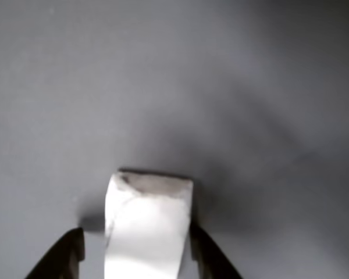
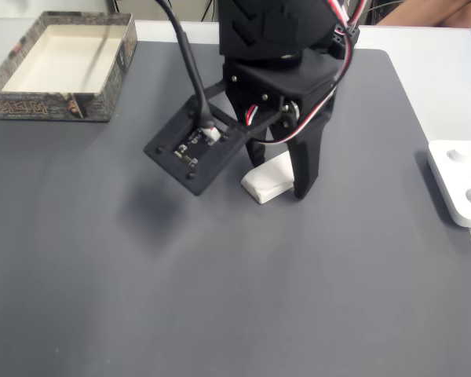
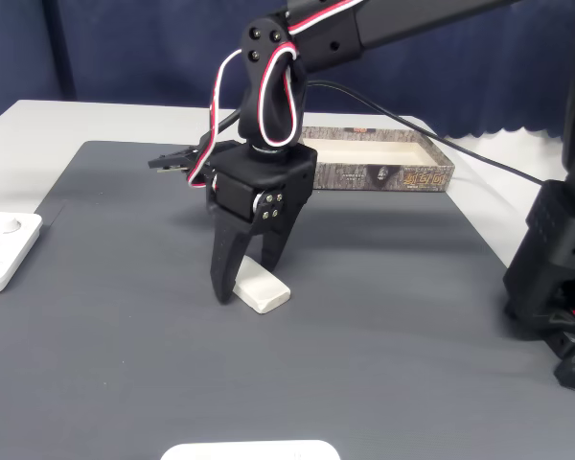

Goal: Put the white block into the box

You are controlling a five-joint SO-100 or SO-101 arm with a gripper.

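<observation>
- I have the black plastic two-finger gripper (image 3: 238,287) pointing straight down at the dark grey matte mat (image 2: 220,298), its fingertips at or just above the surface, one on each side of the small white rectangular block (image 3: 263,293).
- In the other view the block (image 1: 148,229) fills the lower middle, matte, with rounded edges and a grey smudge along its far end; a black fingertip (image 1: 61,256) stands off its left side with a strip of mat between them, while the finger on the right sits close against the block's edge.
- So I read the jaws as parted and straddling the block, not yet clamped on it: the gap on the left is plain.
- The block lies flat on the mat in both fixed views (image 2: 268,181), near the mat's middle, partly tucked under the gripper body.
- The shallow rectangular cardboard box (image 2: 63,63) with a pale interior and a printed, dark-patterned outer wall sits at the far left corner in a fixed view, well apart from the block; in a fixed view from the other side it lies behind the arm (image 3: 379,163).
- A flat white plastic device with round dimples (image 2: 459,181) rests off the mat's right edge in a fixed view; it is well apart from the block.
- Red, white and black wires (image 3: 254,81) loop over the wrist joint, and a smooth black cable (image 2: 184,55) runs to a small flat black plate (image 2: 192,149) bolted beside the gripper.
</observation>
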